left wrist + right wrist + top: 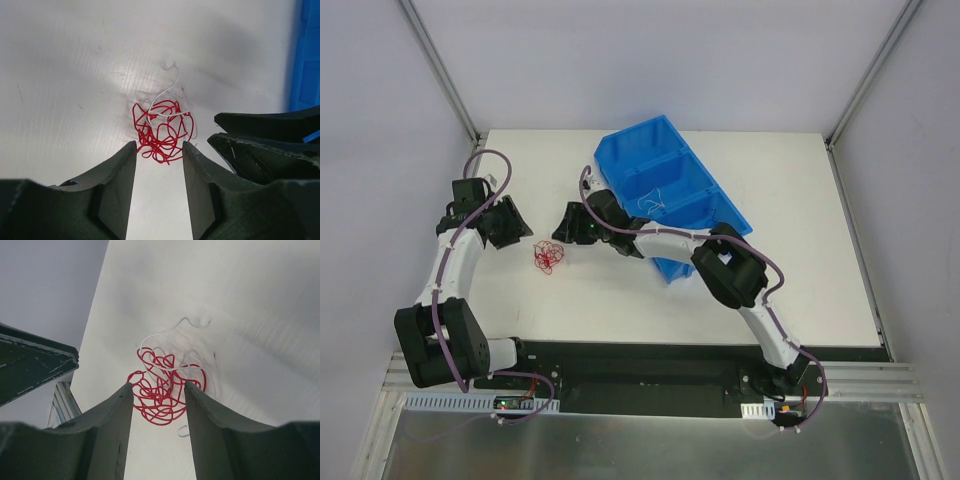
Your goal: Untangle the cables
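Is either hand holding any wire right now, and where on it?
Neither. Both the left hand and right hand are open, tips flanking the tangle of thin red and white wires on the white table.

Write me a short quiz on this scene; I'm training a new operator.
1. True or false: the left gripper grips the red wire.
2. The wire tangled with the red one is: A green, B white, C yellow.
3. Fill in: the tangle lies on the ___, outside the blue bin.
Key: 1 false, jaws open; 2 B, the white wire; 3 table.
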